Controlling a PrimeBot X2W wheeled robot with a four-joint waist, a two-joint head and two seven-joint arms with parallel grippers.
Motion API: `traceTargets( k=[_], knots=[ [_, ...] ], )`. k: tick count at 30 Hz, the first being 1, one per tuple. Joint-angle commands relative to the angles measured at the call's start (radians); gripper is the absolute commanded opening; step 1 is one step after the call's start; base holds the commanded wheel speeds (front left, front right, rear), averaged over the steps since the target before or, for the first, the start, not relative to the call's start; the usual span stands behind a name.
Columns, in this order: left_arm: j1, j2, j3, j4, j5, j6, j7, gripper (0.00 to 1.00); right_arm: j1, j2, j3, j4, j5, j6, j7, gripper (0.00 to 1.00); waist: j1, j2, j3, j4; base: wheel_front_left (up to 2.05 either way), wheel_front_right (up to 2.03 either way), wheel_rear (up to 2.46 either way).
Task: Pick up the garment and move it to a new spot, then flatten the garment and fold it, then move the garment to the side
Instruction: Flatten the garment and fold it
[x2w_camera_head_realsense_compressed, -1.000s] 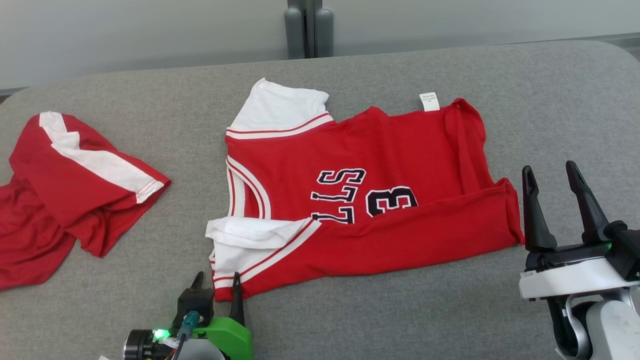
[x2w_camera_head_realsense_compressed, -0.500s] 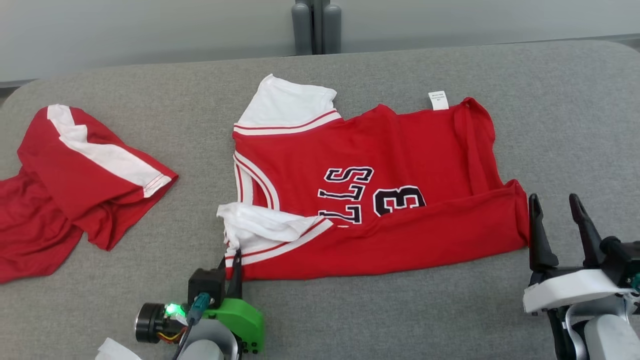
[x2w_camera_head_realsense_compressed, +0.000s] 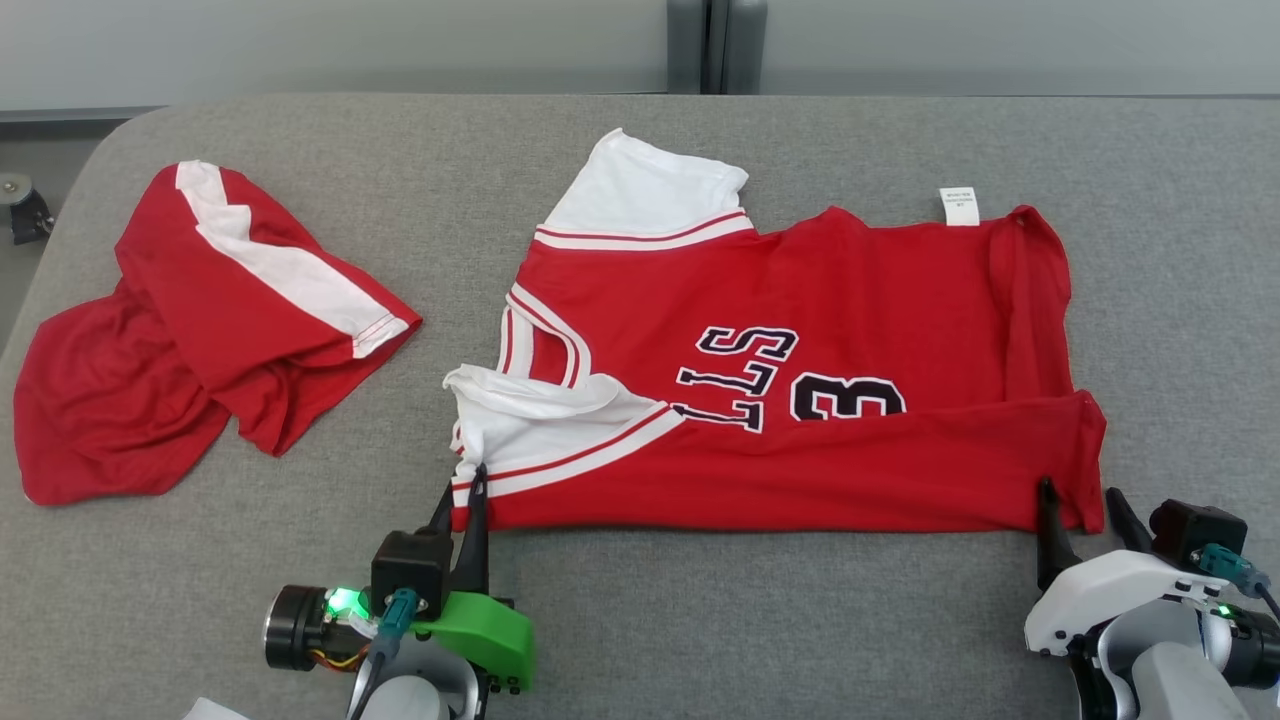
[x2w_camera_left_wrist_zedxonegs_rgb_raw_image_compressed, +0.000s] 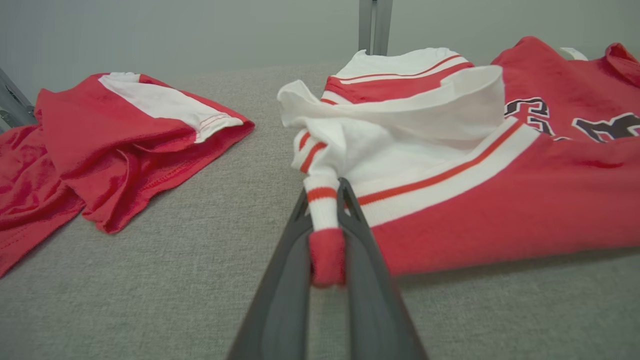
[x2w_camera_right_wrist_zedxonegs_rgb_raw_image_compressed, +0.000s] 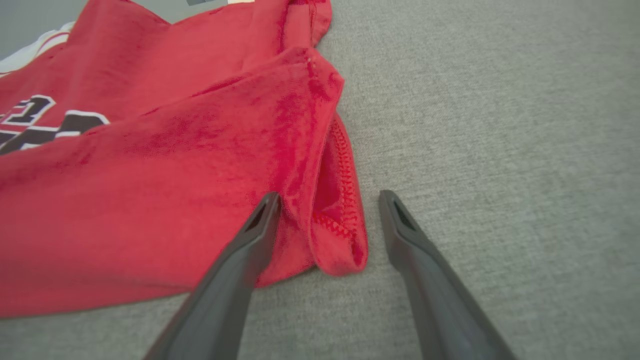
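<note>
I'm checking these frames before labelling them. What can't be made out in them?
- Jersey lettering: head view, its near part is covered by the folded flap.
- Label print: head view, too small to read.
- Second garment: left wrist view, cut off by the left edge.
- Whatever lies under the flap: hidden by the cloth in every view.

Left gripper has closed on the jersey's near sleeve corner, fabric now pinched between its fingers. Right gripper has advanced, jaws apart, to straddle the near hem corner.
</note>
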Motion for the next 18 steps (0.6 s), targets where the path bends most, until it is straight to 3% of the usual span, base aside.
traceTargets(
  k=[1,8,9,10,11,18],
  knots=[
    [0.009,0.006,0.011,-0.009,0.013,0.011,-0.003,0.00,-0.016,0.003,-0.003,0.028,0.004,-0.002,-0.001,1.00,0.0000,0.0000,0.002,0.010,0.00,0.00,0.00],
    [0.017,0.003,0.010,-0.013,0.018,0.014,-0.003,0.00,-0.051,0.015,0.003,0.148,0.026,-0.001,-0.006,1.00,0.0000,0.0000,-0.007,0.025,0.00,0.00,0.00],
    [0.020,0.003,0.009,-0.008,0.018,0.010,-0.003,0.00,-0.056,0.016,0.011,0.160,0.029,-0.001,-0.008,0.87,0.0000,0.0000,-0.010,0.025,0.00,0.00,0.00],
    [0.023,0.003,0.007,-0.004,0.018,0.005,-0.003,0.00,-0.059,0.014,0.019,0.166,0.027,0.000,-0.010,0.40,0.0000,0.0000,-0.014,0.024,0.00,0.00,0.00],
    [0.027,0.003,0.005,0.001,0.017,-0.001,-0.003,0.00,-0.063,0.007,0.024,0.168,0.019,-0.001,-0.017,0.00,0.0000,0.0000,-0.019,0.023,0.00,0.00,0.00],
    [0.043,0.001,-0.013,0.048,0.008,-0.023,-0.003,0.00,-0.052,-0.083,-0.033,0.134,-0.116,-0.002,-0.058,0.00,0.0000,0.0000,-0.056,0.004,0.00,0.00,0.00]
  ],
)
